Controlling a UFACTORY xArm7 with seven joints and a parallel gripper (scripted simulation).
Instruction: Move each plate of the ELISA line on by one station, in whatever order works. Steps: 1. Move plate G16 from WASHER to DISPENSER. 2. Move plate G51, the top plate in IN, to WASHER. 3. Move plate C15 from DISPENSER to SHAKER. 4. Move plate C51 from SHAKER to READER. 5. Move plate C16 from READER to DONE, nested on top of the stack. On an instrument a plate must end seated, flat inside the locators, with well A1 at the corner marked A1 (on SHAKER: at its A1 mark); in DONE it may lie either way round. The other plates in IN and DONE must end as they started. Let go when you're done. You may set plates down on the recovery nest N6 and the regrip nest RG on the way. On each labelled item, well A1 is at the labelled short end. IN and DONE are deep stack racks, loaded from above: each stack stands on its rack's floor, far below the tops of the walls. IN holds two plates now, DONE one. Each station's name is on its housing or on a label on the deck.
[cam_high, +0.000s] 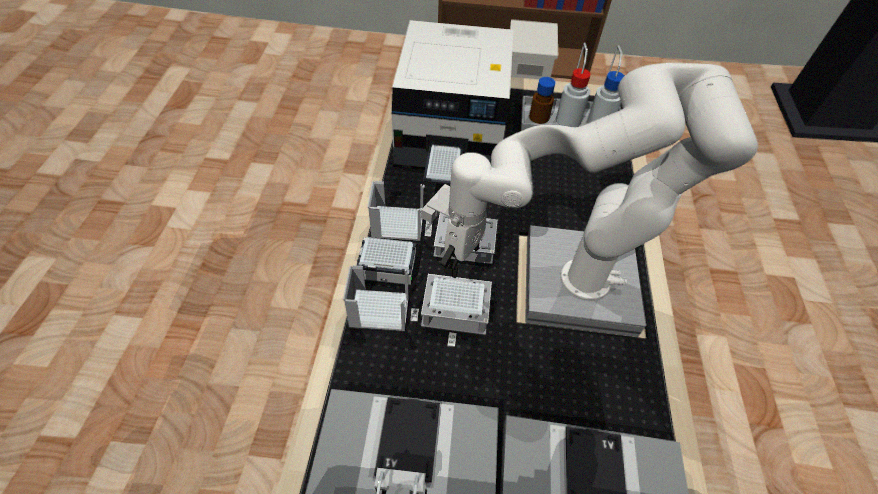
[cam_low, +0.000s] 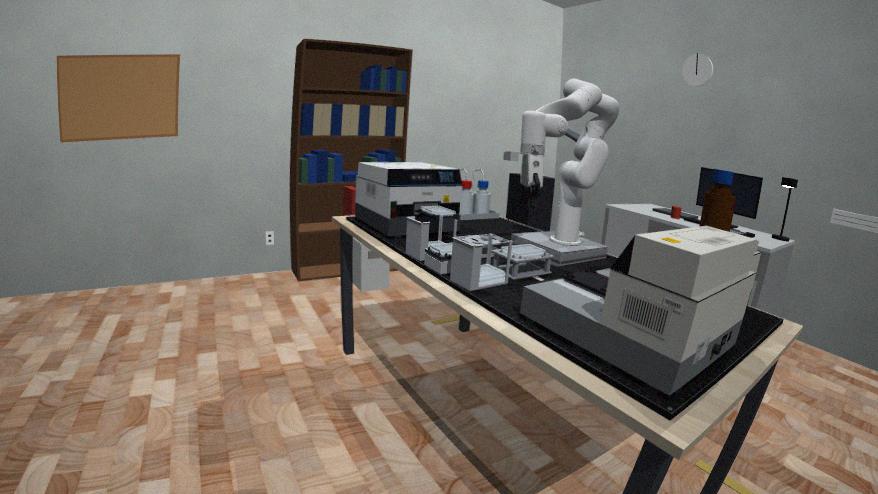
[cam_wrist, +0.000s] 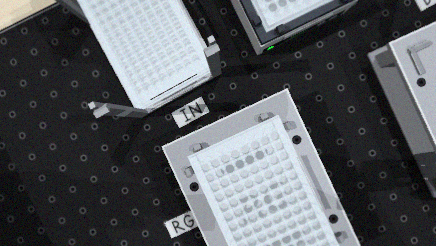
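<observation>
My gripper (cam_high: 453, 259) (cam_low: 532, 180) is open and empty, high over the deck between the two nests; its fingers do not show in the wrist view. A white well plate (cam_high: 455, 294) (cam_wrist: 265, 192) lies flat on the RG nest (cam_high: 429, 319) (cam_wrist: 180, 155); I cannot read its label. The IN rack (cam_high: 353, 294) (cam_wrist: 212, 55) holds a plate (cam_high: 380, 309) (cam_wrist: 147, 50). The SHAKER (cam_high: 385, 275) (cam_wrist: 260, 42) carries a plate (cam_high: 386, 254) (cam_wrist: 292, 10). Another plate (cam_high: 443, 162) sits at the READER (cam_high: 454, 67). The two instrument nests at the front (cam_high: 408, 433) (cam_high: 592, 457) look bare.
The N6 nest (cam_wrist: 405, 105) lies behind RG, partly under my wrist in the top view. The DONE rack (cam_high: 375, 196) with a plate (cam_high: 397, 222) stands behind the SHAKER. Bottles (cam_high: 574, 92) stand behind my arm. The arm's base plate (cam_high: 552, 301) is to the right.
</observation>
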